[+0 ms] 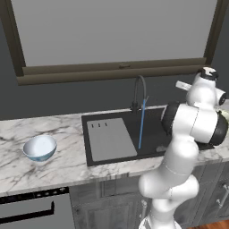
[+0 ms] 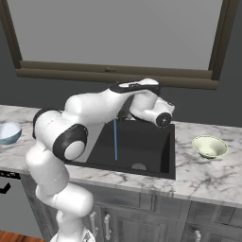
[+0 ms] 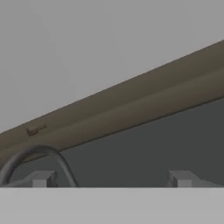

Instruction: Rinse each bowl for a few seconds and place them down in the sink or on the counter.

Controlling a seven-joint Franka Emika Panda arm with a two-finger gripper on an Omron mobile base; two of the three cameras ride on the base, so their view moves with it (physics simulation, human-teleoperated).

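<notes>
Water streams into the black sink (image 2: 142, 142) from the arched faucet (image 1: 140, 89), while the gripper (image 3: 111, 179) — fingers spread wide, empty — faces the window sill (image 3: 131, 109). The blue-and-white bowl (image 1: 40, 148) sits on the counter (image 1: 53, 167) left of the sink — the yellow-green bowl (image 2: 210, 146) on its right.

Flat, even rendered light fills both base views, with no clear source. The window pane (image 1: 116, 31) is a dull uniform grey and casts no glare. Shadows are weak: a faint soft patch lies under the blue bowl (image 1: 40, 147) on the counter (image 1: 53, 165). The sink (image 2: 142, 142) reads as nearly solid black with little shading. The arm (image 2: 80, 123) shows gentle shading. The hand view is dim, soft and blurred.
</notes>
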